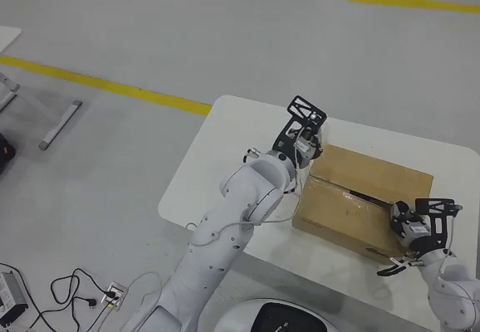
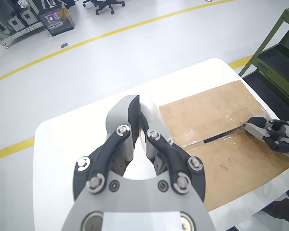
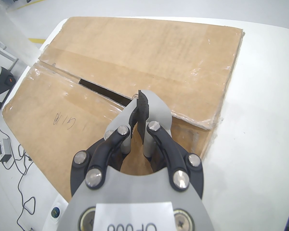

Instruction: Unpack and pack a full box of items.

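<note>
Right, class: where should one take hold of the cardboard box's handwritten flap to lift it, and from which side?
Grip the handwritten flap probably by its free edge at the dark seam gap, from above, one tool finger inside the gap: elsewhere the flaps lie flush.

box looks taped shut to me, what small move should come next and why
Probably the left claw should pull the tape it pinches further off the box. The flaps lie flat with only a dark slit between them, and the shut right claw sits at the box's other end.
</note>
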Controlling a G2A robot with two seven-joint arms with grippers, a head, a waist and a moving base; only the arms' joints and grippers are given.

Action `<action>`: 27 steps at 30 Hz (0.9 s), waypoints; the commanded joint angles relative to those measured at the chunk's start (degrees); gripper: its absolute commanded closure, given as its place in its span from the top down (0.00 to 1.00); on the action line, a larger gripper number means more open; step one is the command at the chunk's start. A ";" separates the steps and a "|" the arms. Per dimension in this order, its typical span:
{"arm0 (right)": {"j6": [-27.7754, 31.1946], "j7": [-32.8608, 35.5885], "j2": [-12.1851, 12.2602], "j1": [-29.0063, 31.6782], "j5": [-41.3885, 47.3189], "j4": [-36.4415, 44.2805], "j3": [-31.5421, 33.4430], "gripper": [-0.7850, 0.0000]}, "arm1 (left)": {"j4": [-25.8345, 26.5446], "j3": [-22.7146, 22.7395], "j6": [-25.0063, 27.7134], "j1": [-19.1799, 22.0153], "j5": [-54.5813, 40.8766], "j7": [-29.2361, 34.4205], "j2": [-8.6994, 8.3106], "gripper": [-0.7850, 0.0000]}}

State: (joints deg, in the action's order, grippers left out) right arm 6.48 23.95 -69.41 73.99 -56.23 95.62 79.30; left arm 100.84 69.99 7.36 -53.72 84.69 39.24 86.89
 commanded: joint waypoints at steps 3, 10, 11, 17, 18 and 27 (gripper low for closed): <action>0.71 0.04 0.03 0.28 1.72 1.87 0.52 0.33 | 0.21 -1.49 0.60 -0.55 -0.75 0.36 0.05 0.00; 3.16 2.33 0.72 2.42 2.99 7.32 4.39 0.47 | -0.65 -4.25 0.98 -0.37 -1.97 0.23 0.30 0.00; 3.37 2.60 0.83 2.85 2.90 8.08 5.10 0.47 | -0.73 -4.62 1.09 -0.35 -2.19 0.28 0.34 0.00; 1.80 0.51 1.16 4.94 3.83 10.62 9.14 0.33 | -1.70 -7.38 1.32 -0.30 -2.98 0.57 0.62 0.00; 1.00 0.09 1.15 5.05 3.49 10.54 9.32 0.23 | -2.10 -8.00 1.43 -0.23 -2.93 0.53 0.68 0.00; -5.62 -3.21 0.51 2.71 -0.84 7.14 5.04 0.00 | -6.78 -12.20 -0.93 1.01 -1.20 -1.31 1.40 0.00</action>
State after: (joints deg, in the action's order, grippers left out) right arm 1.12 20.78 -68.85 77.00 -56.60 103.12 84.92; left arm 94.41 58.12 6.58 -52.80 83.41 38.07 88.23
